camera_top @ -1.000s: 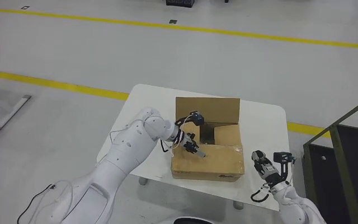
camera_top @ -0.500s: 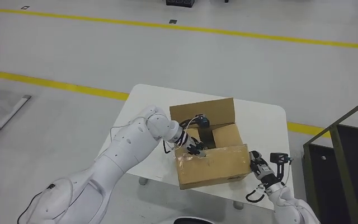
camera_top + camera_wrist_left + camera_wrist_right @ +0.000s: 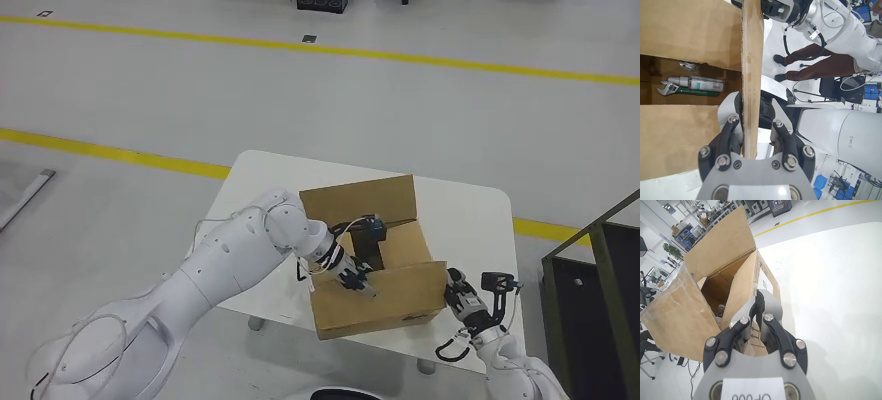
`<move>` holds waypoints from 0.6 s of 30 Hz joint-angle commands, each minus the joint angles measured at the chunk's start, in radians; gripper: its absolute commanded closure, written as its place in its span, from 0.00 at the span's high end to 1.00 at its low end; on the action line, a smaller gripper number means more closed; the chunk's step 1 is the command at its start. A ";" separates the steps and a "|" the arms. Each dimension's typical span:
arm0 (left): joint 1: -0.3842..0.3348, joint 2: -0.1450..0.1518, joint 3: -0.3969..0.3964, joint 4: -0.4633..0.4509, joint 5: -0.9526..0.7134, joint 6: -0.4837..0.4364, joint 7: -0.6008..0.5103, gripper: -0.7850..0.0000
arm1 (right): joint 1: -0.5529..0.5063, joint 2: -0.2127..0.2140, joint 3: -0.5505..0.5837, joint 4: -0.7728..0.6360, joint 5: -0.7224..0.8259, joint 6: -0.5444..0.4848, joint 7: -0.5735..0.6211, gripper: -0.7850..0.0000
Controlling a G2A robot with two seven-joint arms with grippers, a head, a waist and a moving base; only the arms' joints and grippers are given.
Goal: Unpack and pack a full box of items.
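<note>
Two grippers flank the open brown cardboard box point(image 3: 400, 292): the left gripper point(image 3: 755, 101), parted, straddles its flap point(image 3: 752, 47) without clamping; the right gripper point(image 3: 759, 300), pinched together and empty, sits just beside its side wall.

Open cardboard box point(image 3: 385, 290); wrench point(image 3: 687, 90), bottle point(image 3: 702, 84) inside
</note>
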 commanded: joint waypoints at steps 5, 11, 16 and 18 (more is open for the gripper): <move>-0.040 0.021 0.072 -0.008 0.015 -0.054 0.054 0.00 | 0.002 0.000 0.007 -0.008 -0.001 0.004 0.002 0.00; -0.071 0.026 0.084 0.030 0.099 -0.106 0.106 0.00 | 0.003 0.001 0.023 -0.021 0.007 0.009 0.003 0.00; -0.087 0.025 0.059 0.052 0.236 -0.120 0.199 0.00 | 0.009 0.002 0.040 -0.036 0.019 0.017 -0.002 0.00; -0.090 0.027 0.052 0.051 0.295 -0.122 0.232 0.00 | 0.013 0.001 0.047 -0.042 0.035 0.020 -0.002 0.00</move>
